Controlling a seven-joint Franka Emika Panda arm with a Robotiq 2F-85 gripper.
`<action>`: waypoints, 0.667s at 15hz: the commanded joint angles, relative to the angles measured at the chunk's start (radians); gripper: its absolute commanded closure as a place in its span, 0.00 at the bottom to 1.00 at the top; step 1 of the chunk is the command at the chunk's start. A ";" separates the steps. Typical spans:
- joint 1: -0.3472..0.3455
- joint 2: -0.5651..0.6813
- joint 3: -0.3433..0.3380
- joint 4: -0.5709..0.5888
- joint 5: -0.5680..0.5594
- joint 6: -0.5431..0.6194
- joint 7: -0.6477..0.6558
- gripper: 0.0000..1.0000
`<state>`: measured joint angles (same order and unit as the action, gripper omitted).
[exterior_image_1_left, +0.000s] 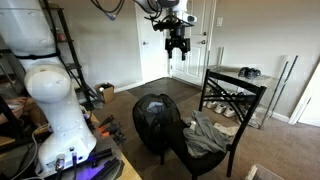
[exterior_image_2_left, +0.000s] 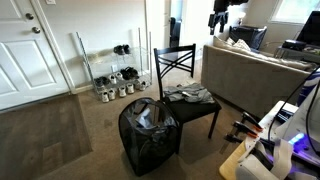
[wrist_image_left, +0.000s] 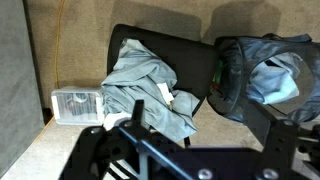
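While the grey clothing (wrist_image_left: 145, 90) lies heaped on the seat of the black chair (exterior_image_1_left: 235, 95), its long axis runs from the chair's back toward the seat's front. In the wrist view that is from lower right up to upper left. The heap lies flat and crumpled, covering much of the seat. A black mesh hamper (exterior_image_1_left: 155, 120) stands on the carpet just beside the seat, with cloth inside. A pale box-like object (wrist_image_left: 75, 105) lies on the carpet at the seat's opposite side. The gripper (exterior_image_1_left: 177, 45) hangs high in the room, well apart from chair and hamper. Its fingers point straight down and stand apart, holding nothing. The arm enters from the top of both exterior views, with the wrist vertical.
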<state>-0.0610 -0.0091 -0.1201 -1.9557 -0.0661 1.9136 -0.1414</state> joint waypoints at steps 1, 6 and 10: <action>-0.016 0.179 0.009 0.167 -0.010 0.025 0.033 0.00; 0.018 0.298 -0.010 0.246 -0.132 0.082 0.341 0.00; 0.010 0.397 0.004 0.321 -0.109 -0.020 0.356 0.00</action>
<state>-0.0470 0.3133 -0.1242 -1.7057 -0.1967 1.9770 0.2317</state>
